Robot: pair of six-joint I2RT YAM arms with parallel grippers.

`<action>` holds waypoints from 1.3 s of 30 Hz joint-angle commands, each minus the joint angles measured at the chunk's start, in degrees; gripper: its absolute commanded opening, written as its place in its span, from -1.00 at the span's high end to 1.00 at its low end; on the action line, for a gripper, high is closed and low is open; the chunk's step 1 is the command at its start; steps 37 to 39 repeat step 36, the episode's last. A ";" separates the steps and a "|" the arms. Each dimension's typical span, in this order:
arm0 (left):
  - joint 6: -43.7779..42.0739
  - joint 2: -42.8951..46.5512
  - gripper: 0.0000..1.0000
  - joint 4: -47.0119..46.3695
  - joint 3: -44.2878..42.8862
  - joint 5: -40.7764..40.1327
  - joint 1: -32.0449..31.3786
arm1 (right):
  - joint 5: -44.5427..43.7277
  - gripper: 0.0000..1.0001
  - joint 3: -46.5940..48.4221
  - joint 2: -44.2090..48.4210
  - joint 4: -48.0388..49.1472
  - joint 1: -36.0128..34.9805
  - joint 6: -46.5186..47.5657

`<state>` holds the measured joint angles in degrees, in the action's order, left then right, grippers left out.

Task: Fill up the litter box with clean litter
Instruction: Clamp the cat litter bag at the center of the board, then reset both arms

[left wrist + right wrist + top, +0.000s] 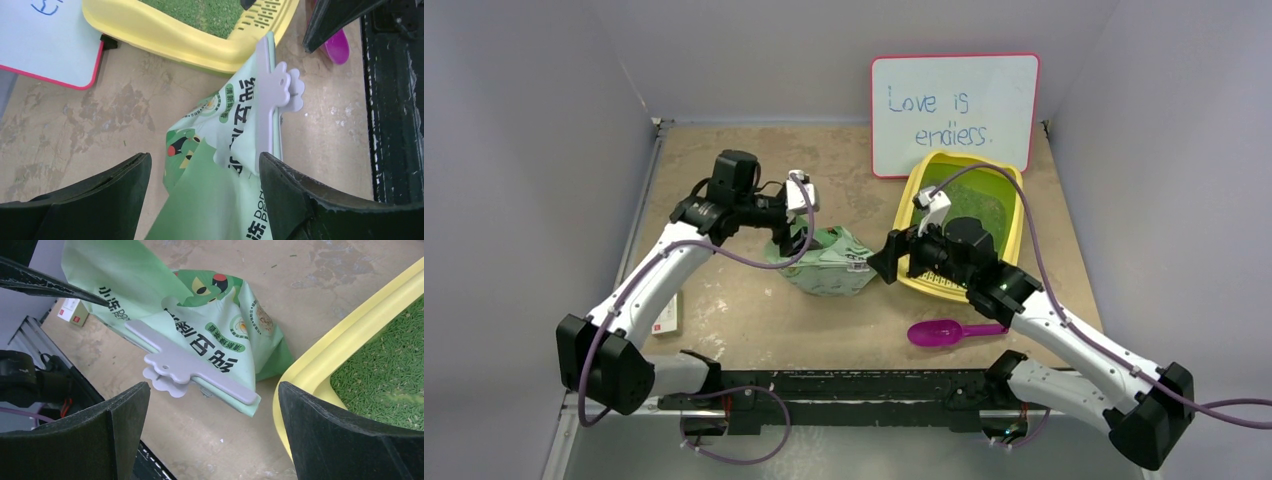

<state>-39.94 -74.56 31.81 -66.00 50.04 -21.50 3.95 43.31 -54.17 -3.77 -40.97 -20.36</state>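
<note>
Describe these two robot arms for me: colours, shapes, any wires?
The left arm and right arm have white links with black joints and bases. A purple cable runs along each. Their fingers are broad, black and slightly curved.

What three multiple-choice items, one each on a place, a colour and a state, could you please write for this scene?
1. Where does the magenta scoop lie relative to the litter box?
A inside it
B on the table outside it, nearer the arm bases
C leaning on the whiteboard

2. What colour is the clip on the green bag?
A red
B pale lilac-grey
C black

3. How is the right end effector?
A shut on the scoop
B shut on the clip
C open, gripping nothing

Key:
1 B, the top view shows the scoop on bare wood.
2 B, both wrist views show the clip pale.
3 C, its jaws stand wide apart.
</note>
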 commanded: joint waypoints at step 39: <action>68.95 28.83 -0.74 4.46 -1.40 -99.95 0.47 | -2.71 -0.98 14.61 4.10 -17.16 31.04 1.64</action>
